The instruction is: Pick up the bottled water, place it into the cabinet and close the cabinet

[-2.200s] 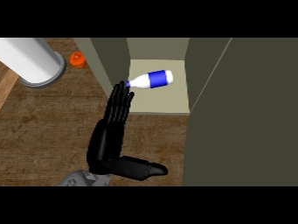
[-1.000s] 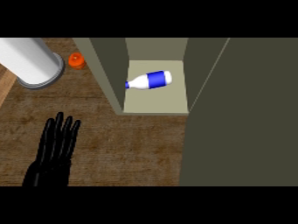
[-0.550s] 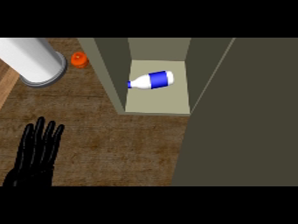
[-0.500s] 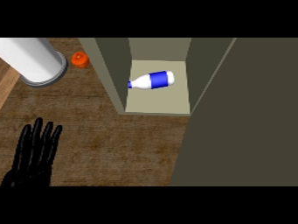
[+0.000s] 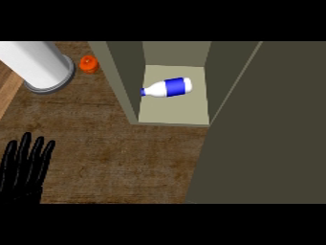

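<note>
The water bottle (image 5: 167, 88), white with a blue label, lies on its side on the pale shelf of the cabinet (image 5: 174, 111), cap pointing left. The cabinet stands open, and its dark door (image 5: 278, 129) fills the right side of the view. My left hand (image 5: 24, 167) rests open at the lower left over the wooden counter, fingers straight and pointing up, well apart from the bottle and cabinet. No right hand shows in the view.
A large white cylinder (image 5: 38, 64) stands at the upper left on a grey base. A small orange object (image 5: 88, 64) sits beside it, next to the cabinet's left wall (image 5: 119, 76). Brown counter (image 5: 123, 153) spreads between hand and cabinet.
My left hand has drawn back from the cabinet's mouth to the lower left. The bottle stays lying on the shelf.
</note>
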